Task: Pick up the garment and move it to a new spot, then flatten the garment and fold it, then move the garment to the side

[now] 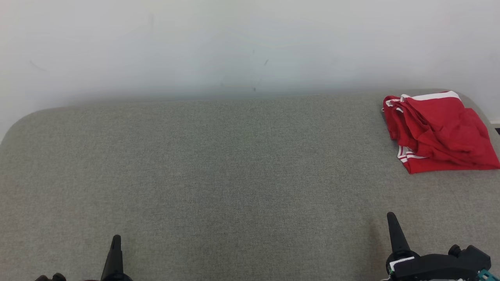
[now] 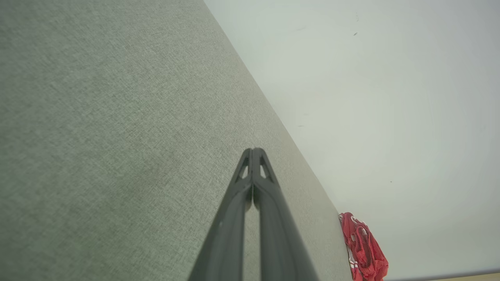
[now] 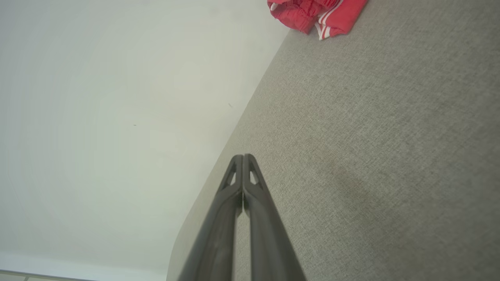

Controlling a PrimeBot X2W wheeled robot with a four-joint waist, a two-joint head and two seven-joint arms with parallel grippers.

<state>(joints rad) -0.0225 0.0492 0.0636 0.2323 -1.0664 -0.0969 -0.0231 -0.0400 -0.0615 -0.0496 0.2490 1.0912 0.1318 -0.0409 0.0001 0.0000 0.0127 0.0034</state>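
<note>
Two grippers shut and empty, garment at far right corner

Head view: left gripper [image 1: 116, 238] sits low at lower left, fingers pressed together, pointing up the view, holding nothing. Right gripper [image 1: 391, 217] is at lower right, same pose, clamped on nothing, with its dark wrist housing showing beside it. Both hang over the grey fabric surface [image 1: 234, 164]. The red garment [image 1: 437, 132], white-striped, lies in a rumpled fold at the surface's far right corner, near the pale wall [image 1: 250, 43] and well apart from both grippers. This view gives the garment whole.

Left wrist view: close on the left fingers, tips meeting, nothing between them. Surface and wall run tilted. Garment is small at lower right, at the surface's far edge by the wall.

Right wrist view: right fingers together, tips touching, empty. Garment is at the top edge, partly cut off; the white hem stripes are clear here.
</note>
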